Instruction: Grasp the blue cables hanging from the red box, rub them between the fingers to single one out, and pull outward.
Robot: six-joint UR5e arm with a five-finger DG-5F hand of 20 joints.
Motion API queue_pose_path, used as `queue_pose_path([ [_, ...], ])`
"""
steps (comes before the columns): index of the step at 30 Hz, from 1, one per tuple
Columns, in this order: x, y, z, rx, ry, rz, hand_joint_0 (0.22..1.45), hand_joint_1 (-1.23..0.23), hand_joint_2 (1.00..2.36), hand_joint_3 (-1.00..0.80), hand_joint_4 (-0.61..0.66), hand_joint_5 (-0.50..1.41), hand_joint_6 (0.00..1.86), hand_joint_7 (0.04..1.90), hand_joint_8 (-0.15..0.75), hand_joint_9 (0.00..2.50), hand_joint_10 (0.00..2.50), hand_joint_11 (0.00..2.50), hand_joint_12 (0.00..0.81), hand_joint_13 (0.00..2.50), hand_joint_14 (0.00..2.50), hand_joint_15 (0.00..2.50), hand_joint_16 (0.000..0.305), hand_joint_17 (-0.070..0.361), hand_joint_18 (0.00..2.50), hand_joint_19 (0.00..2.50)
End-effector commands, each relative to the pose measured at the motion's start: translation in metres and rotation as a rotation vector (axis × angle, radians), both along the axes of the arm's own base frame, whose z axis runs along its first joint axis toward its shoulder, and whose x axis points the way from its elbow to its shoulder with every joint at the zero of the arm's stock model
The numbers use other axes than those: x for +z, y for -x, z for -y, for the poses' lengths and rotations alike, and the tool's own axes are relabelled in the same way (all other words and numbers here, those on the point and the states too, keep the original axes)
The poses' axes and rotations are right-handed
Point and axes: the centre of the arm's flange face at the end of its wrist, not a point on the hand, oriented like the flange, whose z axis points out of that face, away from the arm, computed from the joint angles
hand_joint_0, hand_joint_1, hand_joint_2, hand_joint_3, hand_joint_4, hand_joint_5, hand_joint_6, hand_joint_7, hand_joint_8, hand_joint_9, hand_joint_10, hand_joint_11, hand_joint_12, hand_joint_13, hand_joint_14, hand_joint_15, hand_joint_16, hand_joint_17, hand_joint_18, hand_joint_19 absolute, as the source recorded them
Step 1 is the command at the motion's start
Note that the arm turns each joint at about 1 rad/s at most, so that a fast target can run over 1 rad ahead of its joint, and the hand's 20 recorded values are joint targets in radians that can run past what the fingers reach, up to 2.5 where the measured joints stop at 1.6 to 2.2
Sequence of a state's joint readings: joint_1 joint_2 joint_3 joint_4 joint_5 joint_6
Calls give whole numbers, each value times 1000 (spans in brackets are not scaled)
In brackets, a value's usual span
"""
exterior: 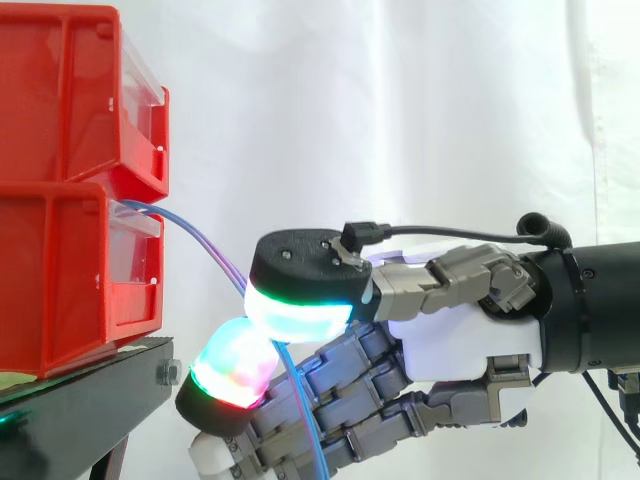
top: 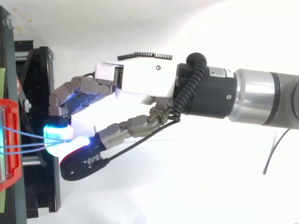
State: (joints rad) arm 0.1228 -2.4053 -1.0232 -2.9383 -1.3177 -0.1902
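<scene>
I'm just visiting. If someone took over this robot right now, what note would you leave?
Hand: shut on the thin blue cables, pinched between its glowing pads.
Cables: run from the lower red plastic bin on the black stand to the pinch, ends hanging below.
Done: grasp.
Left: several strands enter the pinch; rub to single one out, then pull outward.

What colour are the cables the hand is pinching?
Blue; the cables run from the red box into the hand. Side view shows it best.
</scene>
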Motion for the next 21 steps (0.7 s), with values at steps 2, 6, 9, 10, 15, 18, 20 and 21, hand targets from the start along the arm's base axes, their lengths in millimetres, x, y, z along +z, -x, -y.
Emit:
queue_pose_path([
  [2,12,5,1,0,4,-30,643,-772,1010,-350,201,-181,883,891,311,615,4,144,375,377,5,143,45,100,298,122],
  [6,21,8,1,0,7,-35,661,-799,1009,-373,194,-183,892,892,313,620,4,156,377,391,5,152,45,101,344,121],
  [9,26,11,1,1,18,-50,670,-803,1006,-406,201,-184,896,872,310,627,5,172,382,411,5,159,45,101,358,126],
  [10,27,12,2,1,20,-53,670,-807,1005,-413,208,-184,898,863,309,632,5,179,382,414,6,163,45,101,363,129],
  [15,31,14,2,2,22,-56,620,-798,1000,-500,236,-180,890,838,313,670,5,196,380,440,6,182,45,100,376,156],
  [18,31,14,3,0,17,-54,574,-740,1000,-500,224,-171,863,875,323,692,5,192,386,459,6,190,45,101,390,175],
  [20,31,14,3,0,17,-54,560,-708,1000,-500,220,-166,853,882,328,708,5,195,389,472,7,196,45,102,394,179],
  [21,32,14,3,0,17,-52,553,-676,1000,-500,218,-163,844,885,329,719,5,192,393,493,7,208,45,102,401,187],
])
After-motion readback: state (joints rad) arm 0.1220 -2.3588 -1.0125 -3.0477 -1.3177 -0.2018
